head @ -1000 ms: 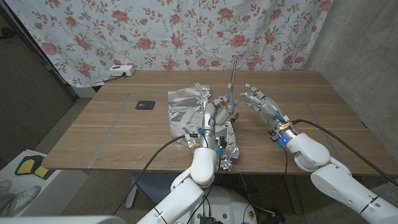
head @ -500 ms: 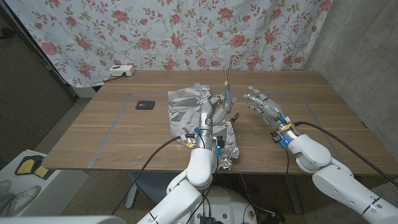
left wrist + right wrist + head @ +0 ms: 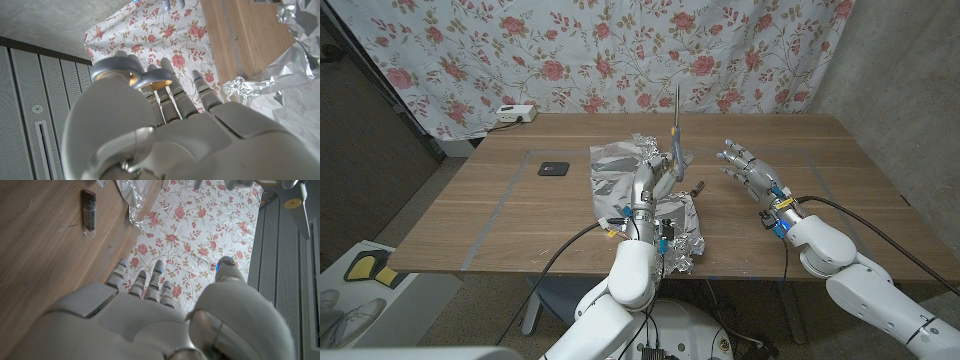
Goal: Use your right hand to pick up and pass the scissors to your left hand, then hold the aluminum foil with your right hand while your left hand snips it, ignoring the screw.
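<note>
Over crinkled foil, left hand grips scissors.

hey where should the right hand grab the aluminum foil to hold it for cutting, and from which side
Probably the crumpled right edge of the aluminum foil, approached from the robot's right across the bare table. That edge lies nearest the open right hand, and its raised crinkles give fingers something to pinch. The left hand holds the scissors upright over the sheet's middle, so stay clear of it and of the screw.
</note>
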`<state>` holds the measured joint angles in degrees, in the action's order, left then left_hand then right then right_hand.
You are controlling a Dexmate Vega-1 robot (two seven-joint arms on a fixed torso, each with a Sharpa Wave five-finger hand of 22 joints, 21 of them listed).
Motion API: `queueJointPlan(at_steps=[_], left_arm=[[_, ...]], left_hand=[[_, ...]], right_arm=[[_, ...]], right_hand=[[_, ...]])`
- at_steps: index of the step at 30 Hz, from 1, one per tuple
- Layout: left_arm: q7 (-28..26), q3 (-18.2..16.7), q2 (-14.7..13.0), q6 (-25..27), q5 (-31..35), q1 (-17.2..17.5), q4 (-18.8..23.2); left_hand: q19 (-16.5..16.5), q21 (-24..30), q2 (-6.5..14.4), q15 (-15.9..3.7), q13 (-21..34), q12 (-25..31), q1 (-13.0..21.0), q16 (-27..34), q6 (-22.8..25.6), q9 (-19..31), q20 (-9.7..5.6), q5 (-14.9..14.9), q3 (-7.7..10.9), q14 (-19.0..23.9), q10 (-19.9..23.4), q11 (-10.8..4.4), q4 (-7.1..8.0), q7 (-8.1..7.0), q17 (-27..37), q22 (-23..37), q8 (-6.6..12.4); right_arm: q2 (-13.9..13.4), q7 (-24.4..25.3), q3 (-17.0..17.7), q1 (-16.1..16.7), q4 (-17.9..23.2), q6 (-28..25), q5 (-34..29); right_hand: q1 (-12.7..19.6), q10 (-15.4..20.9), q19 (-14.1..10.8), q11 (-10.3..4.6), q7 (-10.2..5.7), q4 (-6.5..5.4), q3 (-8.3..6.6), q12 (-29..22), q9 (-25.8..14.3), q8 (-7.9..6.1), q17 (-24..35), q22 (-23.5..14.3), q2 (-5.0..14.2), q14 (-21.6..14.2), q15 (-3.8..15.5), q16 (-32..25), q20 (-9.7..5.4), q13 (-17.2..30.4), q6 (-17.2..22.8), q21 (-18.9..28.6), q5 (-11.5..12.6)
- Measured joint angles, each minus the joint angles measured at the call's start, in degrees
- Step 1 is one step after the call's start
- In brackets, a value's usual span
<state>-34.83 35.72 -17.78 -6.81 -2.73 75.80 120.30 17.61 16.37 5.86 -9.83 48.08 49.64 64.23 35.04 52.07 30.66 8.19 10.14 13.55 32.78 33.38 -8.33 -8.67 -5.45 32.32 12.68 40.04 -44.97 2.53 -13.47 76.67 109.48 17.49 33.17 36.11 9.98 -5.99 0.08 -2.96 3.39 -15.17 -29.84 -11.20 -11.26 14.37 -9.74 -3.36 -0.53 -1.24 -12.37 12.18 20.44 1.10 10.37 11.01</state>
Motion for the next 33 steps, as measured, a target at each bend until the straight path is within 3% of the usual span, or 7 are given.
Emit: queueJointPlan(at_steps=[4, 5, 8, 13, 20, 33], left_arm=[[-0.23, -0.69, -0.77, 1.62, -0.82, 1.14, 2.10], [-0.40, -1.21, -1.37, 2.88, -1.55, 1.88, 3.54], [-0.59, -1.79, -2.12, 3.66, -1.98, 2.80, 5.11], [-1.18, -2.89, -3.20, 4.89, -3.09, 4.51, 7.47], [-1.83, -5.49, -4.62, 5.38, -5.09, 7.05, 10.57], [-1.00, -11.51, -7.40, 8.42, -16.05, 10.54, 14.34]], left_hand=[[0.13, 0.00, -0.26, -0.08, 0.56, 0.02, -0.26, 1.20, 0.23, -0.26, -0.14, 0.28, -0.64, 0.55, 0.50, 0.49, -0.02, -0.16, 0.76, 0.00, 0.34], [0.24, 0.00, -0.47, -0.10, 0.64, 0.23, -0.47, 1.56, 0.66, -0.43, -0.24, 0.28, -0.85, 0.71, 1.27, 1.25, 0.06, -0.17, 0.95, 0.00, 0.34], [0.41, 0.00, -0.53, -0.15, 0.59, 0.67, -0.53, 2.07, 1.39, -0.56, -0.42, 0.68, -1.09, 1.08, 1.94, 1.93, 0.30, 0.54, 1.30, 0.00, 0.40], [0.47, 0.12, -0.54, 0.00, 0.59, 0.79, -0.53, 2.47, 1.77, -0.79, -0.35, 1.11, -1.09, 1.23, 2.49, 2.48, 0.29, 0.94, 1.29, 0.00, 1.85], [1.03, 0.48, -0.78, 0.20, 1.23, 1.67, -0.77, 3.22, 1.77, -0.81, 0.20, 1.33, -1.09, 1.43, 2.64, 2.63, 0.29, 0.94, 1.77, -0.01, 2.29], [1.01, 0.48, -0.74, 0.62, 0.19, 3.10, -0.74, 3.79, 1.14, -0.69, 0.83, 1.78, -1.33, 1.41, 2.61, 2.60, 0.05, 1.57, 1.66, -0.01, 2.63]], right_arm=[[-0.19, 0.00, 0.20, 0.01, -0.05, -0.55, 0.44], [-0.25, 0.01, 0.26, 0.01, -0.06, -0.73, 0.59], [-0.35, 0.00, 0.39, 0.01, -0.10, -1.05, 0.85], [-0.52, 0.09, 0.66, 0.02, -0.13, -1.49, 1.17], [-0.60, 0.39, 0.92, 0.17, -0.13, -2.05, 1.46], [-0.60, 0.93, 0.97, -0.02, 0.00, -3.12, 1.52]], right_hand=[[0.00, 0.00, 0.00, 0.00, 0.00, 0.17, 0.17, 0.43, 0.00, 0.00, 0.00, 0.00, 0.00, 0.00, 0.00, 0.00, 0.00, -0.27, 0.00, 0.00, 0.00], [-0.06, 0.00, 0.00, 0.00, 0.00, 0.32, 0.32, 0.43, 0.00, 0.00, 0.00, 0.00, 0.06, 0.00, 0.00, 0.00, 0.00, -0.27, 0.00, 0.00, 0.00], [-0.22, 0.00, 0.00, 0.00, 0.00, 0.32, 0.32, 0.43, 0.00, 0.00, 0.00, 0.00, 0.22, 0.00, 0.00, -0.45, 0.00, -0.27, 0.00, 0.00, 0.00], [-0.22, 0.00, 0.00, 0.00, 0.31, 0.32, 0.32, 0.84, 0.00, 0.00, 0.01, 0.00, 0.22, 0.00, 0.00, -0.45, 0.00, -0.51, -0.31, 0.00, 0.00], [-0.22, 0.31, 0.00, 0.31, 0.31, 0.32, 0.32, 0.84, 0.00, 0.00, -0.27, 0.01, 0.22, 0.00, 0.00, -0.45, 0.00, -0.52, -0.31, 0.00, -0.15], [-0.22, 0.31, 0.00, 0.31, 0.31, 0.32, 0.31, 1.28, -0.01, 0.00, -0.27, 0.00, 0.22, 0.00, 0.00, -0.45, 0.00, -0.80, -0.30, 0.00, -0.22]])
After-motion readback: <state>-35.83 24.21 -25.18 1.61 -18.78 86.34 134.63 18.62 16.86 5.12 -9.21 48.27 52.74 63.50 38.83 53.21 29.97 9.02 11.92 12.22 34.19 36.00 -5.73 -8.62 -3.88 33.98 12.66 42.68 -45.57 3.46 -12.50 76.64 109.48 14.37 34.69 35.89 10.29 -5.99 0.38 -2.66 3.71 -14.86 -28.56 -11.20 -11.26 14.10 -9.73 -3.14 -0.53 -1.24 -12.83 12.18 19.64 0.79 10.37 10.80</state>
